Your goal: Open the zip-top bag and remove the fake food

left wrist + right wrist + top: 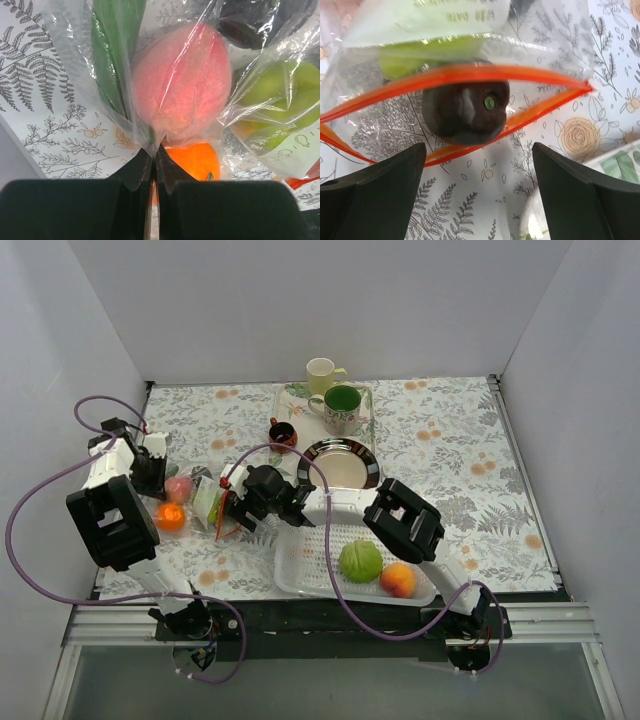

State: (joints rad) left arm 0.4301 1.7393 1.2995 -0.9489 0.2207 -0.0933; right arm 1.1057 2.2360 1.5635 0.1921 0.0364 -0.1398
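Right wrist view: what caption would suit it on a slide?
Open right gripper faces the gaping orange-red mouth of the zip-top bag, a dark plum at the opening.

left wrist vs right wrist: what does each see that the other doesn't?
Left wrist only: left gripper shut on a fold of the zip-top bag, with a pinkish peach and an orange close ahead.
Right wrist only: right gripper open, facing the parted orange-red zip strip, with a dark plum sitting in the mouth.
Both: the bag, green fruit inside it, and the leaf-print table cover.
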